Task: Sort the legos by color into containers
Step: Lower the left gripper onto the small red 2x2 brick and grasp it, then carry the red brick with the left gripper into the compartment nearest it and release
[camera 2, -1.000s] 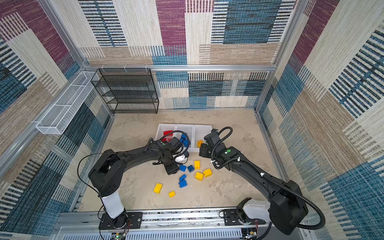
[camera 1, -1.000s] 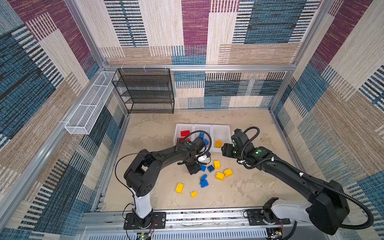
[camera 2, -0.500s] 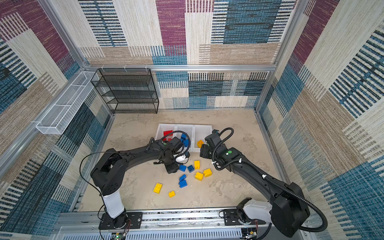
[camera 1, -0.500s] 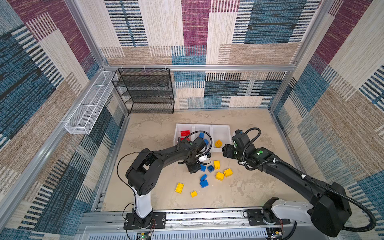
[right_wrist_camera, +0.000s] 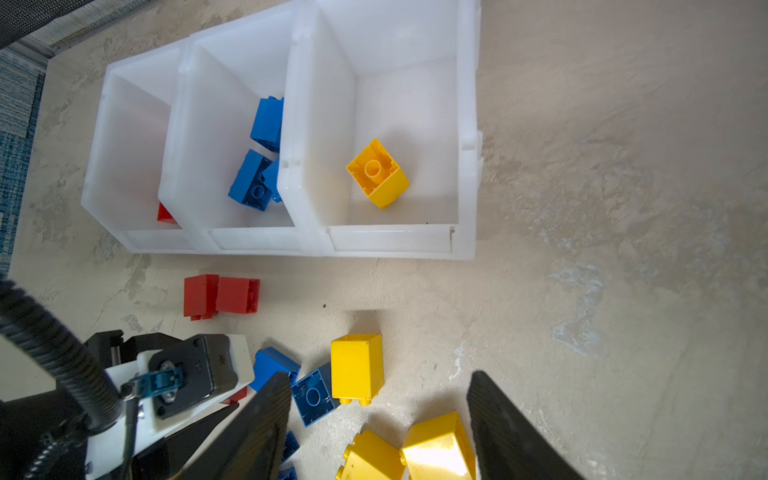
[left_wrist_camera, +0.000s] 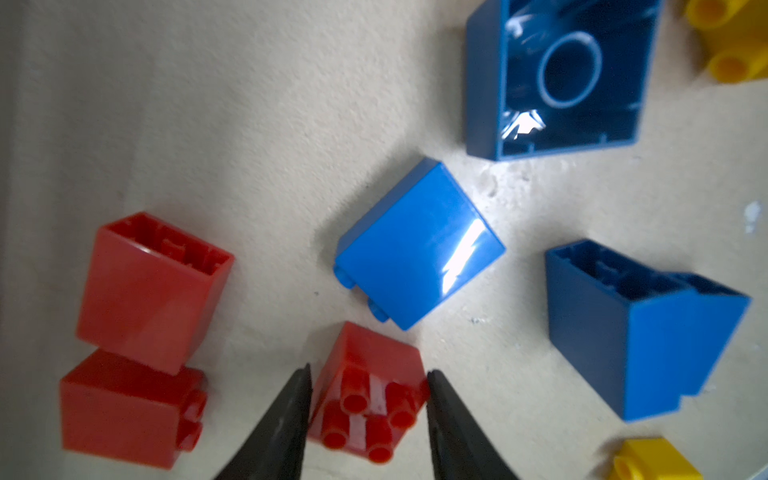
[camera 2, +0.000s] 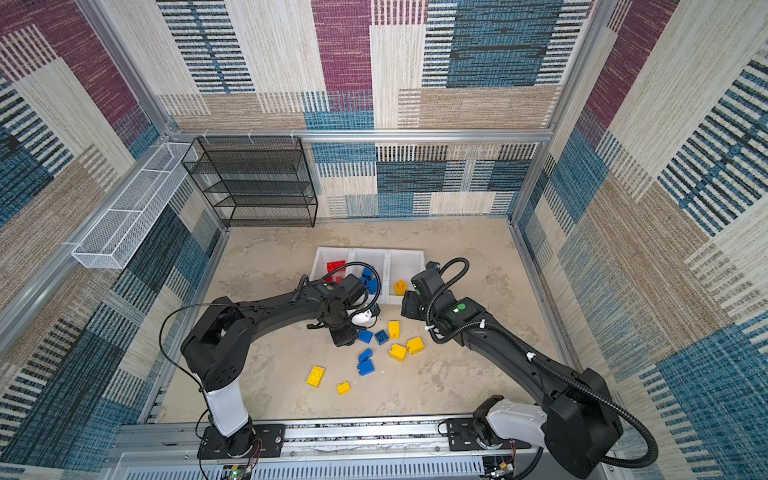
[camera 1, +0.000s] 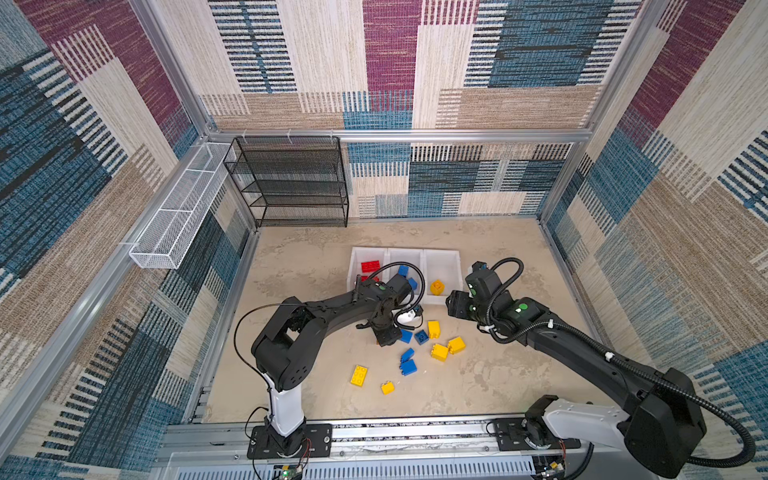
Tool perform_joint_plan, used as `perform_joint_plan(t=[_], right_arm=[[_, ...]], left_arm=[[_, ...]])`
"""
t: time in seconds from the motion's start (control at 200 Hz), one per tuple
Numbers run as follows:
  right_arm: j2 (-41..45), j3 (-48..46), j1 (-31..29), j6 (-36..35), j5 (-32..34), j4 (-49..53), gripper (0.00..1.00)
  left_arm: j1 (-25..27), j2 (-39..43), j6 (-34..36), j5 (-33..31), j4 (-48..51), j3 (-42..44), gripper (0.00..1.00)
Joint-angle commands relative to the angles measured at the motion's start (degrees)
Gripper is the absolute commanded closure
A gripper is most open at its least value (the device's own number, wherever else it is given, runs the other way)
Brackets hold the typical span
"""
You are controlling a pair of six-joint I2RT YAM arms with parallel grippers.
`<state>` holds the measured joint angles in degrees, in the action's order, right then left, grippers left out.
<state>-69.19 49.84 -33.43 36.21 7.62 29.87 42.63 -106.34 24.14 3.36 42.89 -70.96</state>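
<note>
Left tool (left_wrist_camera: pixel 369 372) is down at the tabletop (camera 1: pixel 311 257), aimed straight down over a square red brick (left_wrist_camera: pixel 374 409) that sits studs-up. Its black fingers (left_wrist_camera: pixel 286 419) stand one on each side of the brick, across two opposite flat walls, at or a hair off the plastic. So the tool is part-open around the brick, and a firm grip can't be confirmed. The brick is square, so there's no long axis to line up, and the jaw line looks already squared to its sides. In both top views this brick is hidden under the tool. Two more red bricks (left_wrist_camera: pixel 145 291) lie touching each other near it, and a blue brick (left_wrist_camera: pixel 419 245) sits just beside it, apart. Key relation, my read: the containers (camera 1: pixel 405 250) lie at 12 o'clock of the left tool and the red bin (camera 1: pixel 352 270), the leftmost, is near at about 11 o'clock, so it's a lift and a short carry. The left arm is plainly nearer for reds. Right tool (right_wrist_camera: pixel 376 415) is wide open and empty, hovering by the front of the yellow bin (camera 1: pixel 444 259). Loose yellow bricks (camera 1: pixel 439 351) lie at its 6 o'clock, so that arm is closer for yellows.
</note>
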Motion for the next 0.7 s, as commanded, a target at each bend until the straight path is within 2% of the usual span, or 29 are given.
perform_joint_plan(t=[0.0, 0.306, 0.516, 0.696], right_arm=[[0.3, -0.1, -0.1, 0.9, 0.4, -0.4, 0.3], [1.1, -0.2, 0.0, 1.0, 0.8, -0.2, 0.3], [1.9, -0.3, 0.0, 1.0, 1.0, 0.1, 0.3], [2.6, 0.7, 0.0, 0.6, 1.6, 0.9, 0.31]], left_arm=[[0.3, 0.1, 0.2, 0.6, 1.0, 0.4, 0.55], [0.6, 1.0, -1.3, 1.3, 0.9, 0.7, 0.66], [0.4, 3.5, -3.7, 2.6, 0.5, 0.2, 0.68], [-3.9, 7.8, -5.4, 6.3, -0.1, -2.7, 0.69]])
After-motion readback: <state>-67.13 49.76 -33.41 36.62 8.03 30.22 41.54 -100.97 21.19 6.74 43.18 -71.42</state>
